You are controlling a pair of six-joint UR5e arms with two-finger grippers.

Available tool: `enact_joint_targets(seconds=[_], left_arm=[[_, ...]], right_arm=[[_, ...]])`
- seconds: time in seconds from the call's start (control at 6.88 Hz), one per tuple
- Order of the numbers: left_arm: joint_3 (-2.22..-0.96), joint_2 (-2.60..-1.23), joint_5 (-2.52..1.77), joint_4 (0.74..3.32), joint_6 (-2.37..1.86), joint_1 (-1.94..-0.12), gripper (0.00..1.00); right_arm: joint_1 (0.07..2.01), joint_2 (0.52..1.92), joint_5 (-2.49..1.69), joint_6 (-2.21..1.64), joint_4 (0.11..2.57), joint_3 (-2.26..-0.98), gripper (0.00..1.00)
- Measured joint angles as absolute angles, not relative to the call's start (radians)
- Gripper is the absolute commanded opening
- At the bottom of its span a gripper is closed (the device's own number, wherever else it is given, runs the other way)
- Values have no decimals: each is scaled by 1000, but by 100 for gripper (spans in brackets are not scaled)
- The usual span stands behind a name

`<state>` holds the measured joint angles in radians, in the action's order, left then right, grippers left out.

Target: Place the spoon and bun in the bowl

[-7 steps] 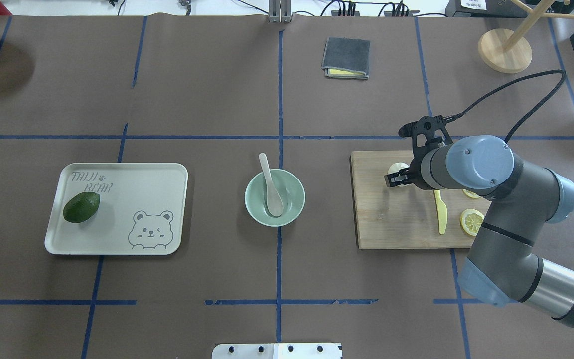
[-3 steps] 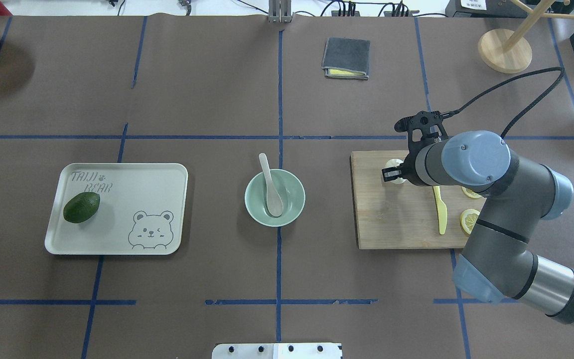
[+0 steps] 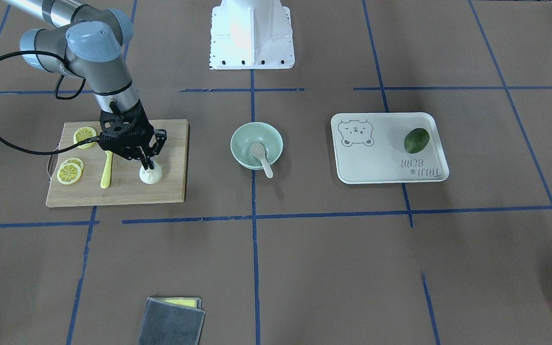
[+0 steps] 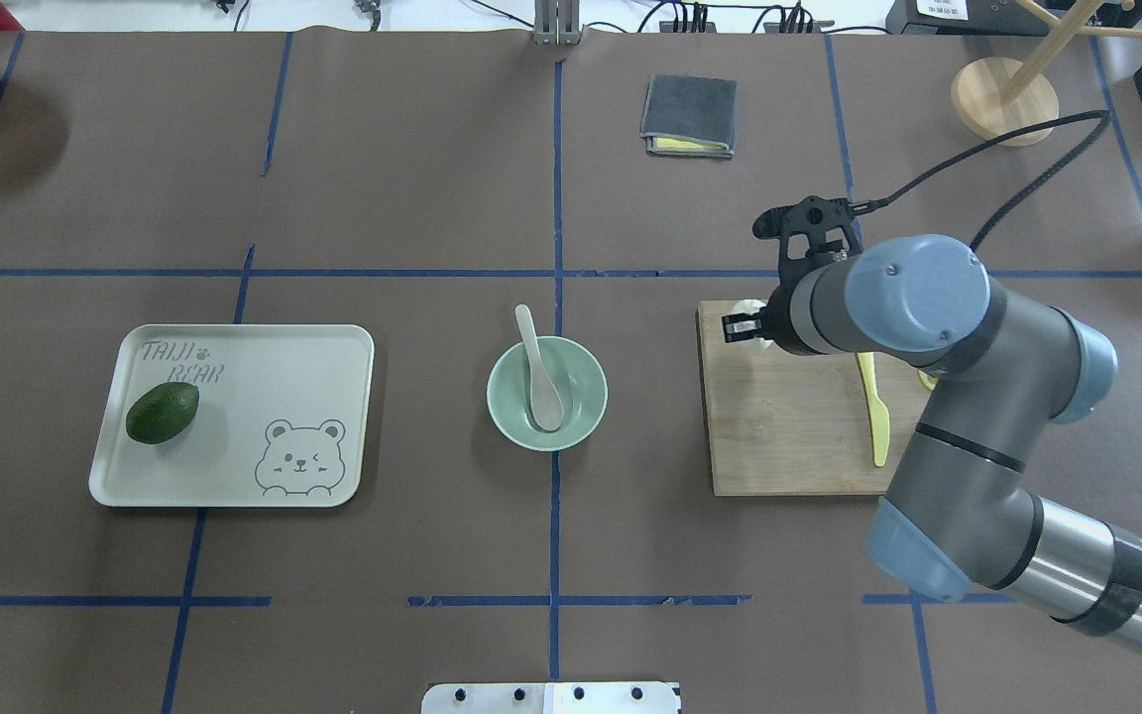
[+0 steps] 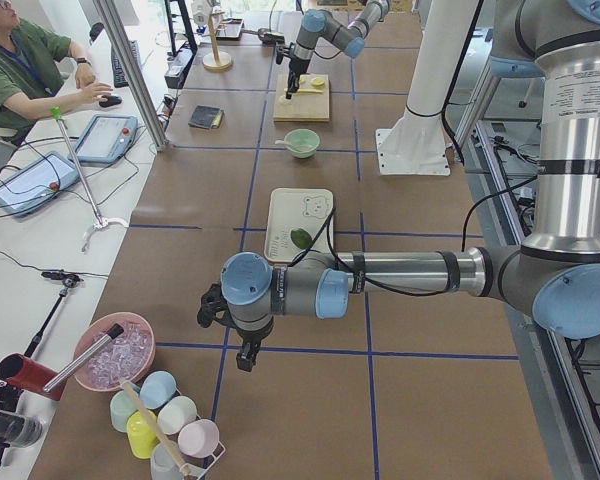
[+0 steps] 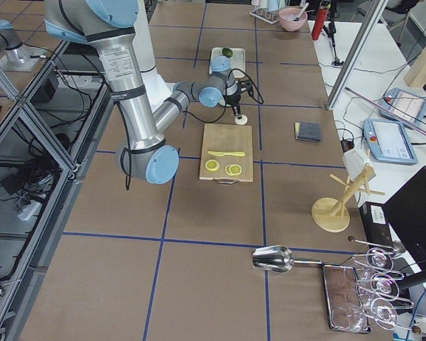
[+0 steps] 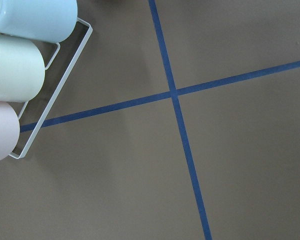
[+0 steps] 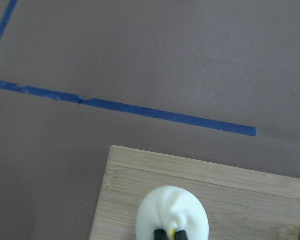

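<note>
The left gripper (image 5: 244,358), at the table's left end: its opening cannot be told. Centre: spoon (image 4: 538,372) in bowl (image 4: 586,397), long axis running away from the robot, handle over the far rim. Right: the right gripper (image 3: 147,166) pinches the bun (image 3: 151,176) by its upward-pointing twist, at the board (image 3: 170,187) corner.

Inspection finds one legible inscription. The pale rectangular tray (image 4: 234,416) on the table (image 4: 412,198) bears outlined capital lettering (image 4: 179,362) in two lines at one corner. The upper line reads "TAIJI", followed by a small paw-print mark, and the lower line reads "BEAR". A winking bear face (image 4: 301,458) is printed in outline at the diagonally opposite corner. In the front-facing view the same words appear upside down. The tablet screens (image 6: 392,141) in the side views are too small to read.
</note>
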<state>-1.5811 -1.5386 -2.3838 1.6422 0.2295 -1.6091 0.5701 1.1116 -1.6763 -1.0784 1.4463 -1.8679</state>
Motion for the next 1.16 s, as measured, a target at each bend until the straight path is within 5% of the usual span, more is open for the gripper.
enact_joint_targets(seconds=[0.58, 0.73, 1.16], left_arm=[[-1596, -1545, -2382, 1639, 226, -1609, 100], [-1596, -1546, -2383, 1640, 226, -1609, 100], [-1597, -1545, -2384, 1642, 225, -1609, 100]], right_arm=[[392, 826, -1528, -1254, 1579, -1726, 3], [366, 808, -1510, -1268, 1580, -1697, 99], [340, 806, -1477, -1266, 1579, -1676, 100]])
